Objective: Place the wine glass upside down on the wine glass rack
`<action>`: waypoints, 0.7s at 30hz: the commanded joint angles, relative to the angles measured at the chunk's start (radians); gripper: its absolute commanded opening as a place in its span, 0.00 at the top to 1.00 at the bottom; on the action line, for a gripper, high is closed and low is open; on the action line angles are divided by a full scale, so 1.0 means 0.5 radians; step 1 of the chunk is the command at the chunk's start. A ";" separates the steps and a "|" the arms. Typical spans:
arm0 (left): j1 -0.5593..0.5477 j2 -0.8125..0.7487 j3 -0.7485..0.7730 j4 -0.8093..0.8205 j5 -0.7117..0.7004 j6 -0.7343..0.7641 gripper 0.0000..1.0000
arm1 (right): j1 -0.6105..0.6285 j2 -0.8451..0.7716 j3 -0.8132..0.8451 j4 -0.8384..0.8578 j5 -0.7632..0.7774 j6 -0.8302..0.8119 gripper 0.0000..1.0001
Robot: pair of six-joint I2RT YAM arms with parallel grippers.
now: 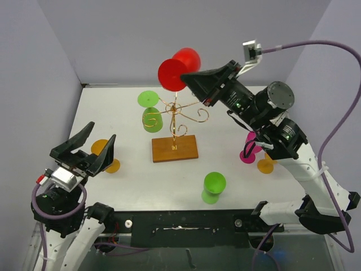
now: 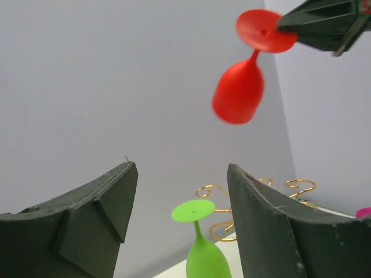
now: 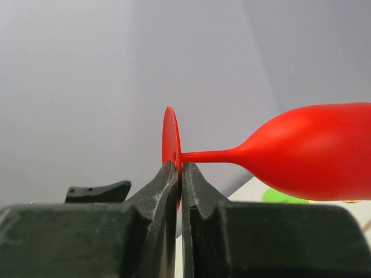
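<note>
The left tool (image 1: 100, 136) is spread wide open. The right tool (image 3: 178, 172) is pinched tight on the round foot of the red wine glass (image 3: 316, 152), whose cup sticks out past its tips. Below those tips stands the wine glass rack (image 1: 175, 114) on the counter (image 1: 127, 186).

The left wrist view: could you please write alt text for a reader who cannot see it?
A red wine glass hangs bowl-down, its foot pinched by the right gripper at top right. Below, framed by the open left gripper, an upside-down green glass appears beside the gold wire rack.
</note>
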 commanded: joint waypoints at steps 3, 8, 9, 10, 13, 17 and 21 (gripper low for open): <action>-0.010 -0.103 -0.232 0.036 -0.852 -0.465 0.38 | -0.281 -0.054 -0.063 -0.052 0.329 -0.202 1.00; -0.007 -0.115 -0.343 -0.105 -1.385 -0.763 0.39 | -0.563 -0.040 -0.228 -0.043 0.296 -0.168 1.00; -0.007 -0.116 -0.350 -0.157 -1.485 -0.835 0.39 | -0.598 -0.019 -0.240 -0.047 0.279 -0.181 1.00; -0.005 -0.118 -0.352 -0.204 -1.569 -0.894 0.39 | -0.653 0.002 -0.250 -0.044 0.243 -0.190 1.00; 0.002 -0.145 -0.371 -0.292 -1.621 -0.996 0.40 | -0.781 0.099 -0.265 -0.030 0.064 -0.141 1.00; 0.012 -0.182 -0.432 -0.272 -1.496 -1.014 0.40 | -0.898 0.258 -0.270 -0.003 -0.222 -0.050 1.00; 0.032 -0.173 -0.415 -0.299 -1.414 -0.972 0.40 | -0.923 0.396 -0.267 0.014 -0.428 0.028 1.00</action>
